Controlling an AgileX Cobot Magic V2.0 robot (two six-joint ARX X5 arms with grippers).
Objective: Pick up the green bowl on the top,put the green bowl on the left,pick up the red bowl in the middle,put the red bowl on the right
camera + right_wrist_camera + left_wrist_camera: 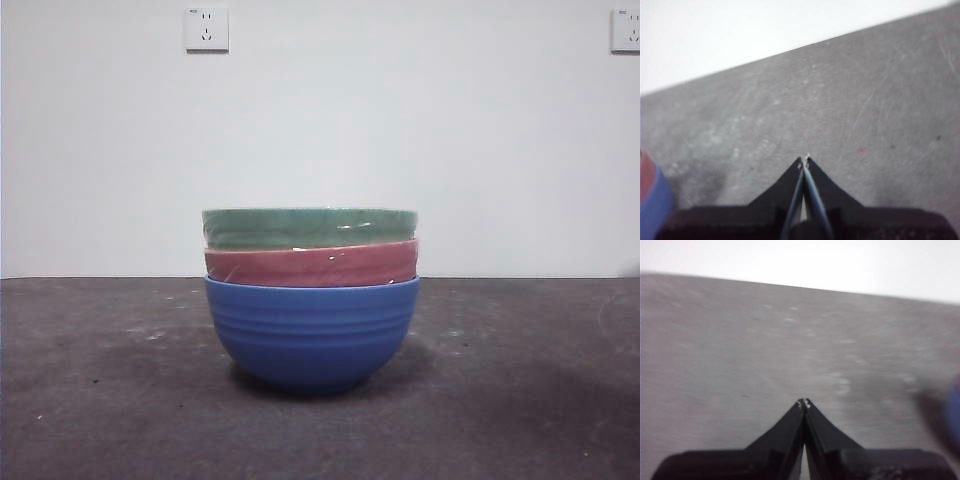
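Observation:
Three bowls stand nested in one stack at the middle of the table in the front view. The green bowl (310, 227) is on top, the red bowl (312, 265) is in the middle, and a blue ribbed bowl (312, 335) is at the bottom. My left gripper (804, 402) is shut and empty over bare table; a blurred edge of the blue bowl (953, 407) shows at the side. My right gripper (805, 159) is shut and empty over bare table; the blue bowl's edge (654, 205) and a sliver of the red bowl (646, 172) show at the side. Neither gripper shows in the front view.
The dark grey table (100, 400) stretches to both sides of the stack. A white wall stands behind it with two sockets (206, 29) high up.

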